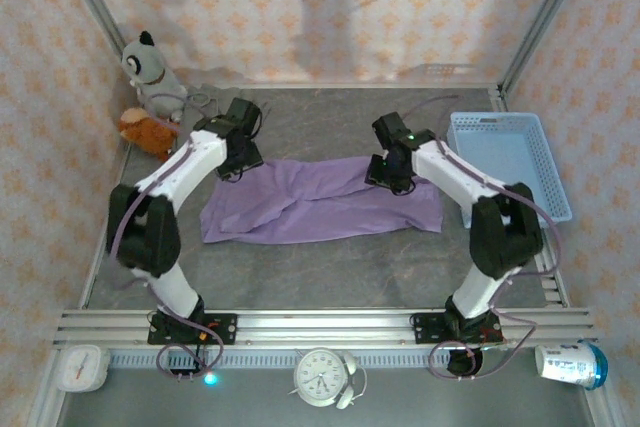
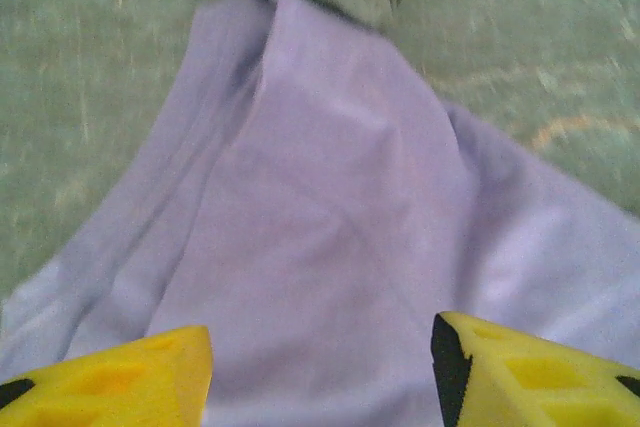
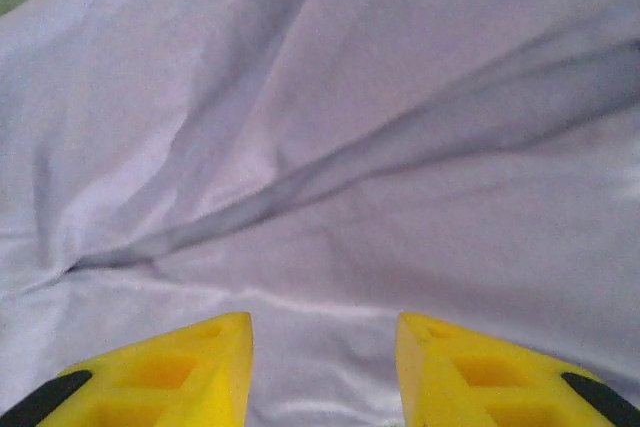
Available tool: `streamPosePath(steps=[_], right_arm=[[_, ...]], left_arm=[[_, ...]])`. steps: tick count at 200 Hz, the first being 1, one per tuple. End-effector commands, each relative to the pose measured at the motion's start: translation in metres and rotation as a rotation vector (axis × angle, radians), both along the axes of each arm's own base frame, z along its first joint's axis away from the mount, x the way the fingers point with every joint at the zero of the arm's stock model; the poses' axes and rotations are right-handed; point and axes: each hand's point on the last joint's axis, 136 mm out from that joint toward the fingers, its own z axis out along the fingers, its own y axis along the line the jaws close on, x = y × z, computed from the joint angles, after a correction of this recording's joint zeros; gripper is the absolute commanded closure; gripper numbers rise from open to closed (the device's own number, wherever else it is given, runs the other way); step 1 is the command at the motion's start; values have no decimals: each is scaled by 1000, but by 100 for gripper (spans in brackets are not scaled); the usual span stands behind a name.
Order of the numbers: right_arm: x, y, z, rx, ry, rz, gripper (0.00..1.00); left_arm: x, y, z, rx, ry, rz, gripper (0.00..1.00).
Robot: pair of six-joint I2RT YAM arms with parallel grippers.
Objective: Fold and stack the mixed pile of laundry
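Now the purple cloth (image 1: 310, 209) is lying spread out mid-table (image 1: 330, 269). The left gripper (image 1: 238, 160) and right gripper (image 1: 390, 177) are hovering at its far edge, jaws apart, holding nothing. Pinching too little cloth could be letting it slip and bunch.

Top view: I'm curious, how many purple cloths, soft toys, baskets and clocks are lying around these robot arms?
Cloths: 1 (purple cloth)
Soft toys: 2 (grey plush toy, orange plush toy)
Baskets: 1 (light blue basket)
Clocks: 2 (round alarm clock, square clock)
Total: 6
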Motion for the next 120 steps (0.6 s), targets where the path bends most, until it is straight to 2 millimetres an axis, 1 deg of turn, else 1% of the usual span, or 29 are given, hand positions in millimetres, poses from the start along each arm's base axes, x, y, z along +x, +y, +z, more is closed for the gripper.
streamPosePath(steps=[1, 18, 32, 41, 51, 68, 81, 100, 120], right_arm=[[-29, -12, -4, -22, 56, 12, 57], [-41, -15, -5, -14, 72, 21, 56], [-47, -16, -7, -7, 82, 20, 56], [-50, -16, -8, -2, 85, 19, 56], [-52, -16, -10, 2, 90, 17, 56], [-53, -15, -12, 10, 95, 16, 56], [-53, -15, -12, 9, 95, 20, 56], [-53, -16, -11, 1, 92, 24, 56], [-53, -18, -8, -9, 84, 23, 56]], left_arm=[[-42, -29, 2, -121, 34, -64, 40], [-63, -54, 4, -161, 9, -100, 40], [-77, -70, 2, -157, 1, -124, 42], [-83, -76, -1, -134, -3, -142, 43], [-89, -80, -7, -102, -3, -156, 48], [-92, -88, -22, -95, 8, -179, 58], [-91, -90, -36, -87, 24, -184, 63], [-87, -91, -58, -52, 61, -192, 66], [-81, -95, -72, -20, 104, -214, 69]])
